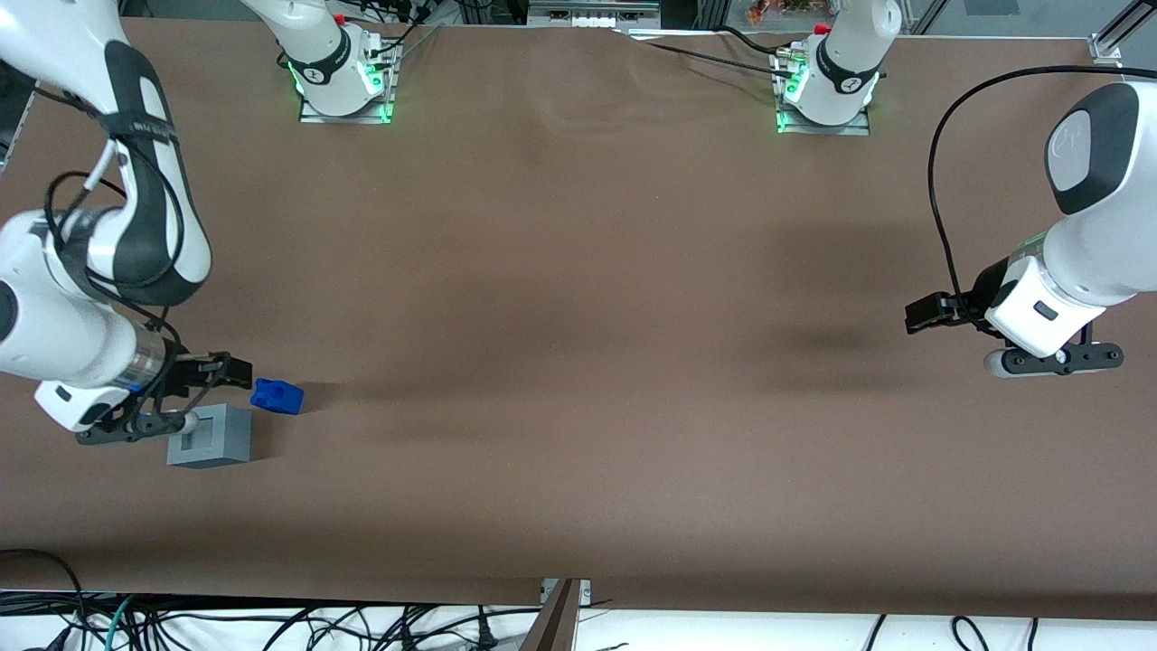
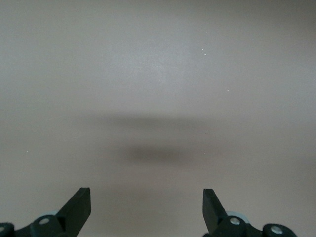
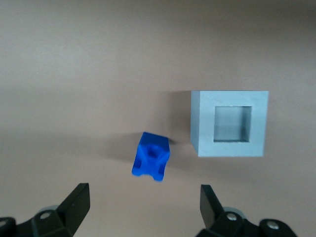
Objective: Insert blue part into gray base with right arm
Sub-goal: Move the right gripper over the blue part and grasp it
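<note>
Both tool [image 3: 143, 207] fingertips [image 3: 78, 200] cropped, spread above blue part [image 3: 151, 156], gray base [image 3: 230, 123].

One blue part [image 1: 277, 396] [image 3: 151, 156] counted on the brown table [image 1: 578, 298], lying loose. One gray base [image 1: 211, 436] [image 3: 230, 123] counted, with one square recess, unfilled. One working gripper [image 1: 206, 391] [image 3: 143, 205] counted, just beside both pieces, two fingers spread apart, nothing between them.

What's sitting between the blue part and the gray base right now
Nothing: the right wrist view shows bare table between the blue part and the gray base. The gripper hangs open above them.
</note>
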